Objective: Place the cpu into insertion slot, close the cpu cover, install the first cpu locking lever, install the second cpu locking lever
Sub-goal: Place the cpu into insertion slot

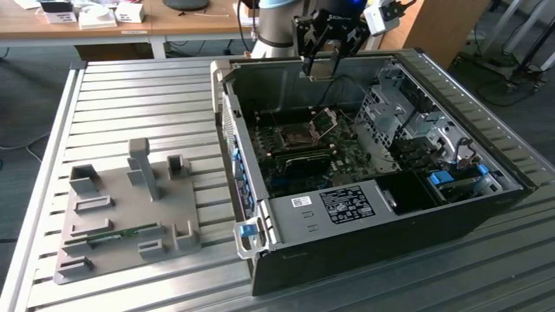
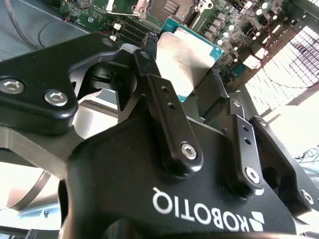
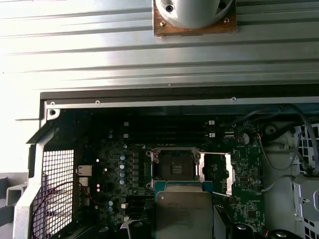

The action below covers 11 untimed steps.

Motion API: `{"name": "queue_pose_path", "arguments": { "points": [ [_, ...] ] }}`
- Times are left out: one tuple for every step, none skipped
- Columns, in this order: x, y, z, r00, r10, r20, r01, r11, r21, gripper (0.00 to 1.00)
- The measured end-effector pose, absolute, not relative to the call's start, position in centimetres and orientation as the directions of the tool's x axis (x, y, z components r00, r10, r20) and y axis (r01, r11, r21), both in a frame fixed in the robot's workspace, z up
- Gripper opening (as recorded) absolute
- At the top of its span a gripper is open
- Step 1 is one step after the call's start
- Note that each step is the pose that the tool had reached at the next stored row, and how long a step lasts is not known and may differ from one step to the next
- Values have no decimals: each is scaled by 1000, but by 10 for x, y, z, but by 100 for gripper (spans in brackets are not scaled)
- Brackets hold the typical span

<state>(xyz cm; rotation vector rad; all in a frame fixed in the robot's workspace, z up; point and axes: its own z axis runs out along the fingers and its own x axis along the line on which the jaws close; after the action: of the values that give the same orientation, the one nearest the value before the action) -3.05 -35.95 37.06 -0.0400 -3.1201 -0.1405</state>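
Note:
My gripper (image 1: pixel 320 70) hangs above the board inside the open computer case (image 1: pixel 364 214), shut on the cpu (image 2: pixel 183 56), a thin square chip with a pale silver face and a green edge. The chip is pinched between the two black fingers (image 2: pixel 162 99). Below it, on the green board, lies the insertion slot (image 3: pixel 174 167), a dark square socket with a silver rim that has nothing in it. The cpu cover (image 3: pixel 219 172) is swung open to one side of the socket and stands raised beside it (image 1: pixel 325 121). In the first wrist view the cpu (image 3: pixel 183 211) overlaps the socket's near edge.
The case's metal walls ring the board, with a drive cage (image 1: pixel 394 114) and blue clips (image 1: pixel 442 177) on the exterior view's right. A grey fixture plate (image 1: pixel 130 214) holding a green memory stick (image 1: pixel 113 235) lies on the slatted table at the exterior view's left.

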Motion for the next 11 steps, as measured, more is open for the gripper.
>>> {"name": "queue_pose_path", "arguments": {
  "points": [
    [-31,-360,370,-1000,25,19,26,996,89,54],
    [-31,-360,369,-1000,25,19,26,996,89,54],
    [-31,-360,369,-1000,25,19,26,996,89,54],
    [-31,-360,368,-1000,25,19,26,996,89,54],
    [-31,-360,367,-1000,25,19,26,996,89,54],
    [-31,-360,367,-1000,25,19,26,996,89,54],
    [-31,-360,367,-1000,25,19,26,996,89,54],
    [-31,-360,367,-1000,25,19,26,996,89,54],
    [-31,-360,367,-1000,25,19,26,996,89,54],
    [-31,-360,367,-1000,25,19,26,996,89,54],
    [-31,-360,367,-1000,25,19,26,996,89,54]
  ]
}}
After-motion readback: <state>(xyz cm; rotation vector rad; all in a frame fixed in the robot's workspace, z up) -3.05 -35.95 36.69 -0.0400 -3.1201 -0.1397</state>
